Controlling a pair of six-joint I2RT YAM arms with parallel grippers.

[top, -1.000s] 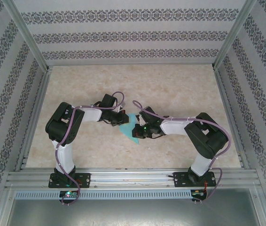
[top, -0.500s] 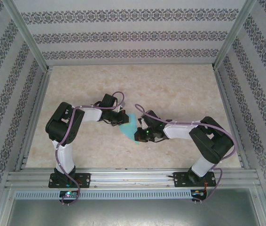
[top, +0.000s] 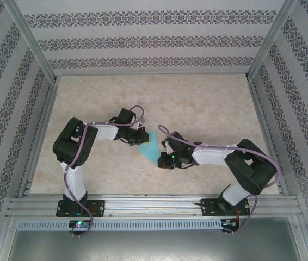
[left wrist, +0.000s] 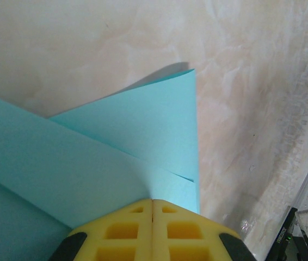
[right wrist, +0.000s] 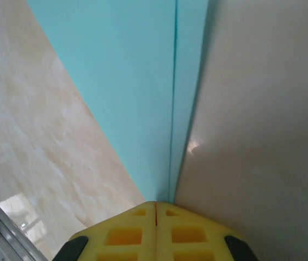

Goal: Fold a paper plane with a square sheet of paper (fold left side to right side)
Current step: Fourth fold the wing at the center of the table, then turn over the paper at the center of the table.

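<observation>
Here's the cell: a pale marbled tabletop (top: 197, 103) boxed in by walls with dark patterned bands (top: 154, 41) and aluminium posts at the corners. Nearest the camera runs the metal rail (top: 154, 205) with both arm bases bolted on, the left base (top: 79, 206) on one side and the right base (top: 226, 206) on the other. Purple cables (top: 80, 149) loop along each arm. Moving up and in, both elbows bow outward and both wrists turn towards the middle of the table. A small green light (top: 172, 159) glows on the right wrist. The right gripper (top: 165, 157) sits at the near, lower tip of the turquoise paper (top: 151, 147), and its wrist hides that corner from above. In its own camera, the right gripper (right wrist: 155, 204) has its yellow pads pressed flat together, no gap. The paper (right wrist: 137, 81) narrows right down to their tips, with one straight edge or crease line running up its length. I can't tell whether any paper is caught between the pads. A little farther back, the left gripper (top: 139, 137) covers the paper's left edge. In its wrist view, the left gripper (left wrist: 153, 202) has its pads closed tight against each other too, over overlapping folded layers of paper (left wrist: 143, 125), one pointed flap casting a thin shadow. The paper lies mid-table between the two grippers, and beyond it the tabletop runs to the far wall.
</observation>
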